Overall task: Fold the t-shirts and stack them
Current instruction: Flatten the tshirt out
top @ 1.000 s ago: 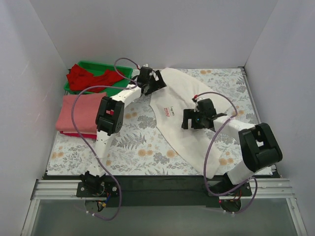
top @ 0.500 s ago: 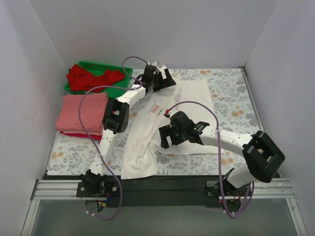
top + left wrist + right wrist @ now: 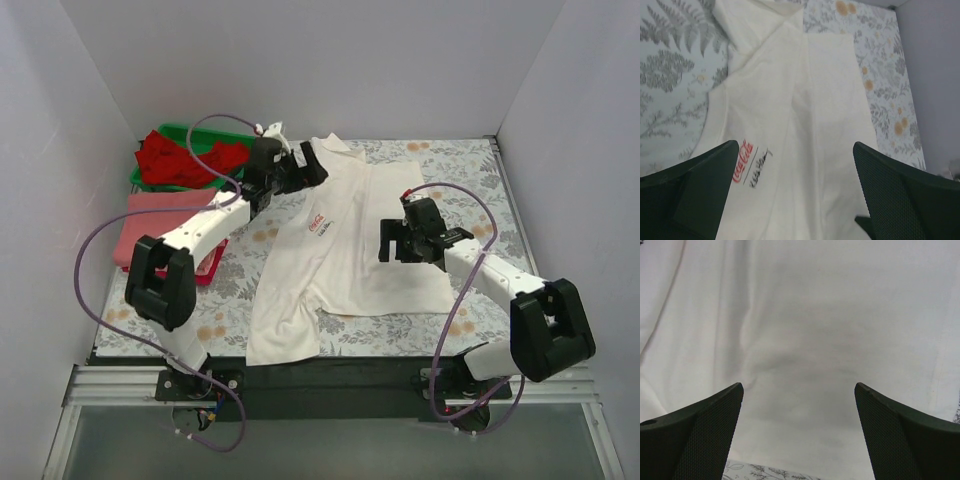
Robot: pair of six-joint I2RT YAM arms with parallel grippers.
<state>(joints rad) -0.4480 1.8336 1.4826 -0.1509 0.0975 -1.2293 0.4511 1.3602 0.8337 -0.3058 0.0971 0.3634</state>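
A cream-white t-shirt (image 3: 345, 255) with a red-and-black chest print (image 3: 318, 222) lies spread on the flowered table, one sleeve trailing toward the front edge. My left gripper (image 3: 303, 168) hovers open over its collar end; in the left wrist view the left gripper (image 3: 795, 146) holds nothing and the print (image 3: 747, 161) sits by its left finger. My right gripper (image 3: 393, 241) stands open above the shirt's right half; in the right wrist view the right gripper (image 3: 799, 387) has only white cloth (image 3: 805, 315) beneath it. A folded salmon-pink t-shirt (image 3: 135, 228) lies at the left on a crimson tray (image 3: 207, 270).
A green tray (image 3: 205, 130) at the back left holds crumpled bright red t-shirts (image 3: 170, 160). White walls close in the table on three sides. Purple cables loop off both arms. The black front rail (image 3: 330, 375) runs along the near edge.
The white shirt has swung from a diagonal toward the front right to lie across the middle. The left arm's elbow swung out left. The right gripper pulled back to the right.
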